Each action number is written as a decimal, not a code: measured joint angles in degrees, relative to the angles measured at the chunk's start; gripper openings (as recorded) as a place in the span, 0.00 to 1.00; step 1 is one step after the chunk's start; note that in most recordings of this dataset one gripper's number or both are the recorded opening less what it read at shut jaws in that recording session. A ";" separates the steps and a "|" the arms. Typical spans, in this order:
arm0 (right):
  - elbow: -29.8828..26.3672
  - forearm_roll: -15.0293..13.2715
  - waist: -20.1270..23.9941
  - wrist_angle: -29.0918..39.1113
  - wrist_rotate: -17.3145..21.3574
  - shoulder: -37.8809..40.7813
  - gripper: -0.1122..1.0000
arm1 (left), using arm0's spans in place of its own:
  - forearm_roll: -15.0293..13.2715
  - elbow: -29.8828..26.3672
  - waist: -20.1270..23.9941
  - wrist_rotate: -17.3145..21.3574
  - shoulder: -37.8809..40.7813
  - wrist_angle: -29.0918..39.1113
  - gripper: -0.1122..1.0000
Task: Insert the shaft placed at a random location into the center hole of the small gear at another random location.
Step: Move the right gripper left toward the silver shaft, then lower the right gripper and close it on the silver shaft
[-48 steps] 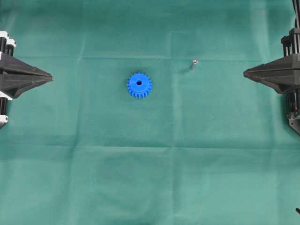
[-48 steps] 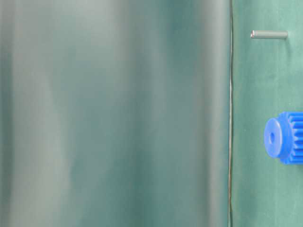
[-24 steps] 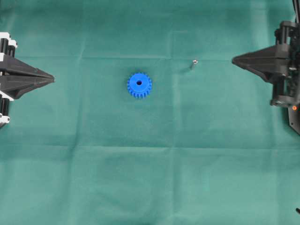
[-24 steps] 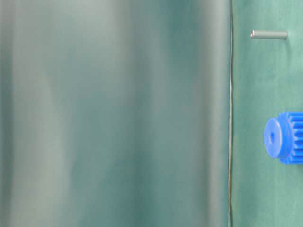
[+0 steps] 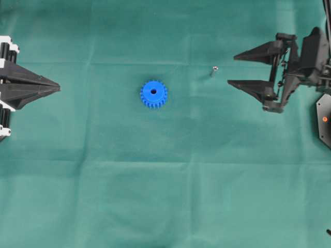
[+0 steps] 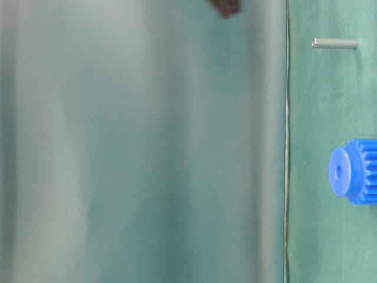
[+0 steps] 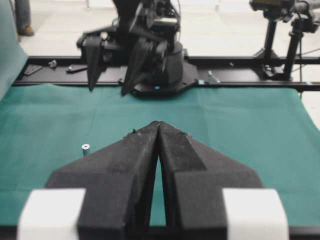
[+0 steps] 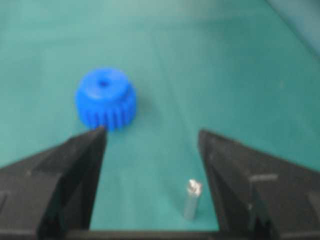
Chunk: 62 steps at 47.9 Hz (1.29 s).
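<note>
From the overhead cam we took the small gear (image 5: 153, 93) as our ref pt; it lay flat on the green cloth (image 5: 165, 181), hub up, w/ the center hole (image 5: 153, 91) dark and unfilled. Nearest thing to the gear was the shaft (image 5: 213, 70), standing upright on the cloth to the gear's right and a bit toward the top edge, apart from it, nothing touching it. Next out on that same side we saw the right gripper (image 5: 231, 70), fingers spread wide and empty, tips pointing at the shaft and just short of it; in the right wrist cam the shaft (image 8: 192, 199) stood between the two fingers (image 8: 70, 175) w/ the gear (image 8: 105, 98) beyond. Farthest from the gear, well off to its left at the frame edge, we noted the left gripper (image 5: 57, 88), fingers pressed together tip to tip, holding nothing.
</note>
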 measured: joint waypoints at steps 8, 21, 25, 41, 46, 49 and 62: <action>-0.18 0.88 -1.05 -7.03 0.00 9.23 0.78 | 0.00 -0.09 0.00 -0.09 0.00 0.18 0.10; -3.69 1.49 -2.64 -9.58 -0.09 19.60 0.78 | 0.00 -0.09 0.00 -0.09 0.00 0.18 0.10; -4.83 1.49 -3.25 -9.67 -0.09 22.15 0.78 | 0.00 -0.09 0.00 -0.09 0.00 0.18 0.10; -6.59 2.29 -3.87 -11.78 -0.09 28.39 0.74 | 0.00 0.00 0.00 0.00 0.00 0.79 0.10; -6.59 2.37 -3.87 -12.30 -0.09 28.65 0.58 | 0.00 0.00 0.00 -0.09 0.00 1.05 0.10; -6.59 2.29 -3.96 -12.39 -0.09 28.65 0.43 | 0.00 -0.09 0.00 -0.09 0.00 1.23 0.10; -6.68 2.11 -3.87 -12.48 -0.09 28.65 0.22 | 0.09 0.00 0.00 -0.09 0.00 1.32 0.10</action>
